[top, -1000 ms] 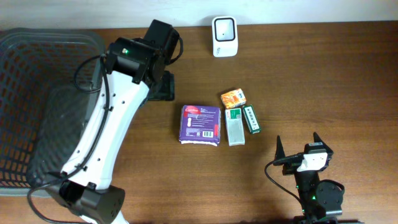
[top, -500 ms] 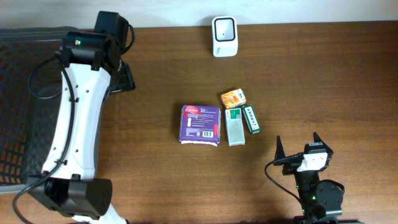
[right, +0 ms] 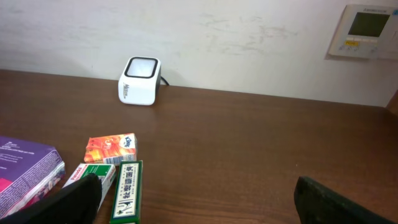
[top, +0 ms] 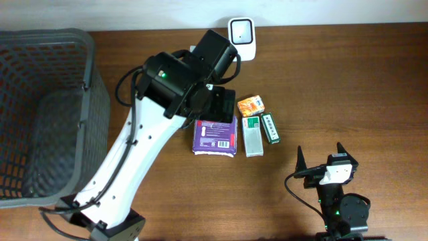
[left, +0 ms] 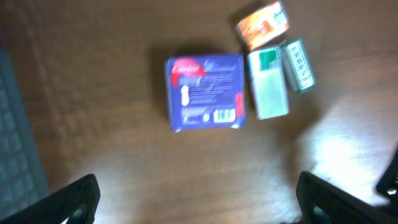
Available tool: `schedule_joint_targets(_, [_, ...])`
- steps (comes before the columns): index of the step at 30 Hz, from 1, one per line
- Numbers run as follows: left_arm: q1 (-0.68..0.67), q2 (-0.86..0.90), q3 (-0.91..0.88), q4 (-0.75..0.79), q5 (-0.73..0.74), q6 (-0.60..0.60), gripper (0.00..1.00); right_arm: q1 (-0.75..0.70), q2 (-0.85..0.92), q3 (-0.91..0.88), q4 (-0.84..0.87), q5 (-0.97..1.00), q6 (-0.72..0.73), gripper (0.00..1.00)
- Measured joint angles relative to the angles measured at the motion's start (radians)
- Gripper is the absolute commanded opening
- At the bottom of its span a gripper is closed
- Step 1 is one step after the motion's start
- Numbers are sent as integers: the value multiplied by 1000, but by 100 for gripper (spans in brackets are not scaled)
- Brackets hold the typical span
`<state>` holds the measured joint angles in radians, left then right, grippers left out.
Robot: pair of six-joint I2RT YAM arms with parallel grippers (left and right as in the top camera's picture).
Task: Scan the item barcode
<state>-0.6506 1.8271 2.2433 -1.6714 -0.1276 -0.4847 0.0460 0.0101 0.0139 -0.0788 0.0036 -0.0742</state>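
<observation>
A purple packet [top: 215,137] with a white barcode label lies flat mid-table, and shows blurred in the left wrist view [left: 205,93]. To its right lie an orange box [top: 251,105], a pale green box [top: 253,136] and a dark green box [top: 271,127]. The white scanner [top: 241,30] stands at the table's far edge. My left gripper [top: 221,104] hovers open and empty above the packet's far side, its fingertips wide apart [left: 199,198]. My right gripper [top: 321,157] rests open and empty near the front right, facing the boxes and the scanner [right: 139,81].
A dark mesh basket [top: 87,87] fills the table's left end. The left arm's white link runs diagonally from the front left up to the packet. A wall panel [right: 367,31] hangs behind the table at the right.
The left arm swung out over the basket and then right again, ending above the purple packet; its jaws opened wider. The right arm and all items but the basket, which shifted a little to the left, stayed put.
</observation>
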Motion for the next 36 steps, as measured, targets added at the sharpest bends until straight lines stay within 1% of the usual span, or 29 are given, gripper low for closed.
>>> schedule_joint_targets(3, [0, 6, -5, -14, -3, -11, 99, 0, 0, 0, 0, 0, 0, 98])
schedule_joint_targets(8, [0, 8, -89, -15, 5, -11, 99, 0, 0, 0, 0, 0, 0, 98])
schedule_joint_targets(25, [0, 8, -93, -9, 5, -11, 99, 0, 0, 0, 4, -21, 3, 98])
schedule_joint_targets(27, [0, 8, -93, 20, 5, -12, 99, 0, 0, -3, 76, -213, 21, 98])
schedule_joint_targets(29, [0, 8, -95, 56, 7, -14, 99, 0, 0, -3, 259, -408, 26, 99])
schedule_joint_targets(30, [0, 8, -95, 66, 8, -14, 99, 0, 0, -1, 357, -457, 26, 99])
schedule_joint_targets(32, [0, 8, -98, 107, 6, -14, 99, 0, 2, 3, 605, -497, 26, 99])
schedule_joint_targets(33, [0, 8, -98, 138, 5, -14, 99, 0, 0, 37, 615, -499, 25, 99])
schedule_joint_targets(34, [0, 8, -99, 155, 4, -14, 99, 0, 5, 125, 462, -498, 16, 99])
schedule_joint_targets(35, [0, 8, -100, 167, 4, -14, 99, 0, 19, 174, 412, -495, 14, 99])
schedule_joint_targets(36, [0, 8, -100, 172, 3, -14, 99, 0, 59, 291, 254, -483, 8, 99])
